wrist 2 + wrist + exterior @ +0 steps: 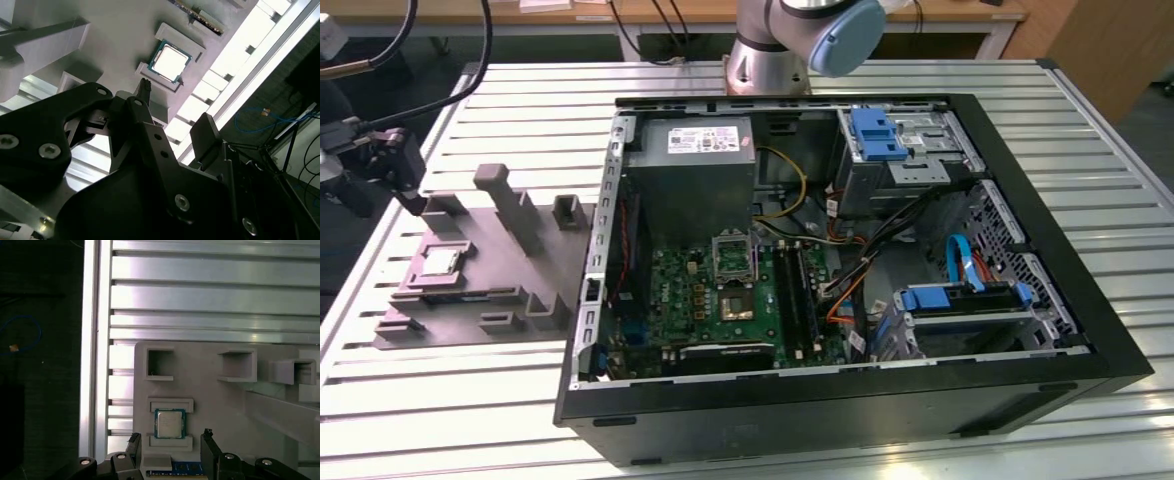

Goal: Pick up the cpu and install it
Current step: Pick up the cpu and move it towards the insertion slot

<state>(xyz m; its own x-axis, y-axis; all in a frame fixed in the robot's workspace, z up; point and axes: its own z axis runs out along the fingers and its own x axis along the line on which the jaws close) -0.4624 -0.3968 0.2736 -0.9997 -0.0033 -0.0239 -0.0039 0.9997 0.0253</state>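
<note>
cpu point(170, 423) flat in a recess of the grey fixture point(494, 270) | fixture on tabletop point(454, 400), at 9 o'clock of the open computer case point(854, 420) in the exterior view | end effector point(170, 435) released, fingers point(207, 440) spread, hovering near cpu, apart from it

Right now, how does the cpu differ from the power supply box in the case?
The cpu is a small flat square; the power supply box is a far larger block. The cpu lies in a grey fixture tray outside the computer case, near the open gripper; the power supply box sits mounted inside the case. Both have pale grey metal faces.
</note>
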